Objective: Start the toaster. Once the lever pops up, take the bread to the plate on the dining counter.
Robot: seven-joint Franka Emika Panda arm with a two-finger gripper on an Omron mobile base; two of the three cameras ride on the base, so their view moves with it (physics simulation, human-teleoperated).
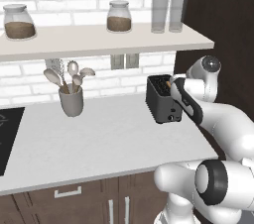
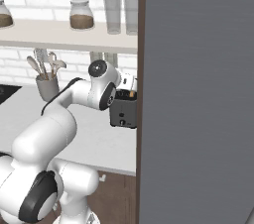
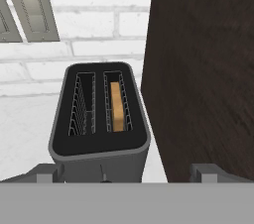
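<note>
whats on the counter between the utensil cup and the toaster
Nothing: in the left base view the stretch of pale worktop between the grey utensil cup and the toaster is bare.

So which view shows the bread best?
The hand view: it looks down into the toaster, where the bread stands in the right-hand slot. The left base view shows a tan sliver; the right base view does not let me tell.

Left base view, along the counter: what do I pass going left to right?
Black cooktop → grey utensil cup → toaster → the robot's arm, hard against the toaster's right side.
</note>
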